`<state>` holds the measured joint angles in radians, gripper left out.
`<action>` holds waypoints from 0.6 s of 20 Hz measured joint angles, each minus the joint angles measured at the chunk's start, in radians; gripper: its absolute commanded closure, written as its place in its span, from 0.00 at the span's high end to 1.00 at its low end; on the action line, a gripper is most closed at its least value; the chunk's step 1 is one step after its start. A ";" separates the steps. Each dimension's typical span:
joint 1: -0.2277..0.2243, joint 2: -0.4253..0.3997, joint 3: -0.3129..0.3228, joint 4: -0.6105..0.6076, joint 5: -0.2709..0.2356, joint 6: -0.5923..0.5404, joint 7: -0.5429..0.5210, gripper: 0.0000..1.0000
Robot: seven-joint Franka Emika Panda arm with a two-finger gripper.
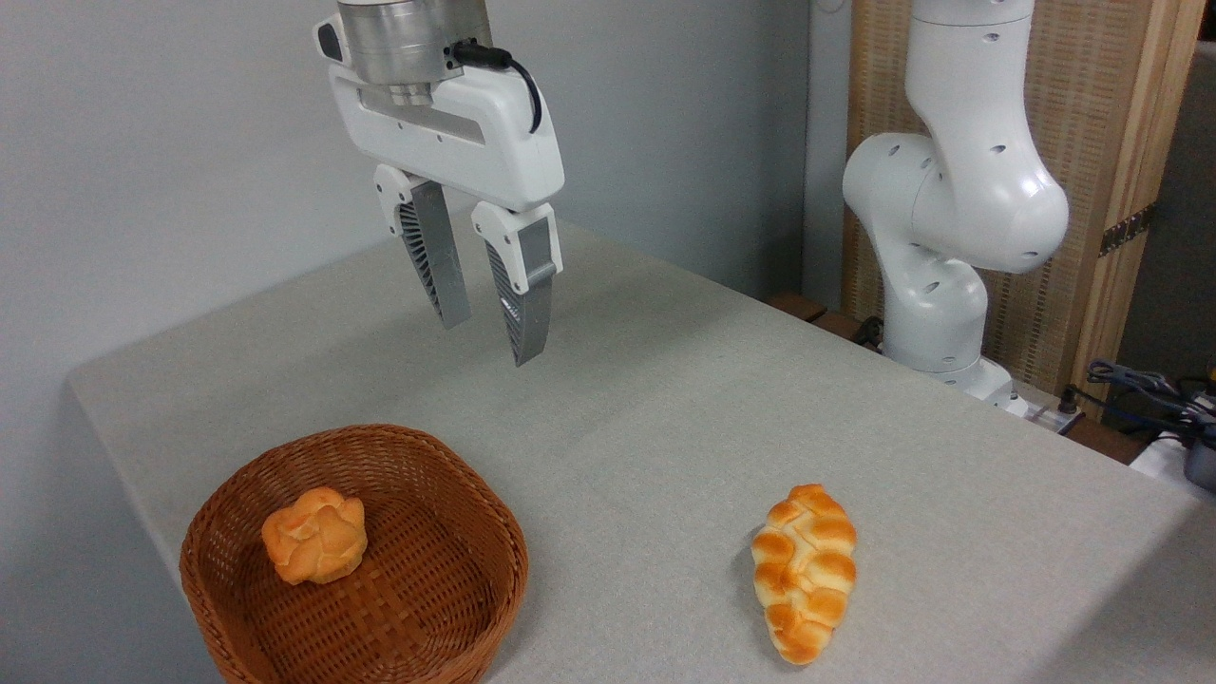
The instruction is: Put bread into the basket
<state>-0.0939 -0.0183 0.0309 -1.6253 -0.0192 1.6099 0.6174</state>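
Pincer [486, 337] hung high above table [665, 399], fingers parted w/ a clear gap, holding nothing. Bread [804, 570] lay flat on table at front right, well apart from basket [475, 608] at front left; small bun [314, 535] sat inside basket.

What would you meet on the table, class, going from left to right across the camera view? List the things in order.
Small knotted bun, lying inside the brown wicker basket → braided loaf, lying apart on the grey tabletop. The gripper hangs above the table with its fingers apart, holding nothing.
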 measured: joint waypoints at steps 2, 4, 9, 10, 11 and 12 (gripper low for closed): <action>0.016 -0.001 0.000 0.000 0.000 0.000 0.000 1.00; 0.036 -0.002 0.001 0.000 0.000 0.000 0.000 1.00; 0.062 -0.015 0.001 0.000 0.000 -0.002 0.001 1.00; 0.062 -0.017 0.001 -0.002 0.000 -0.004 0.001 1.00; 0.063 -0.022 0.001 -0.007 0.000 -0.006 0.001 1.00; 0.064 -0.029 0.001 -0.014 0.000 -0.006 0.001 1.00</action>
<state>-0.0294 -0.0470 0.0321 -1.6392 -0.0191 1.6036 0.6188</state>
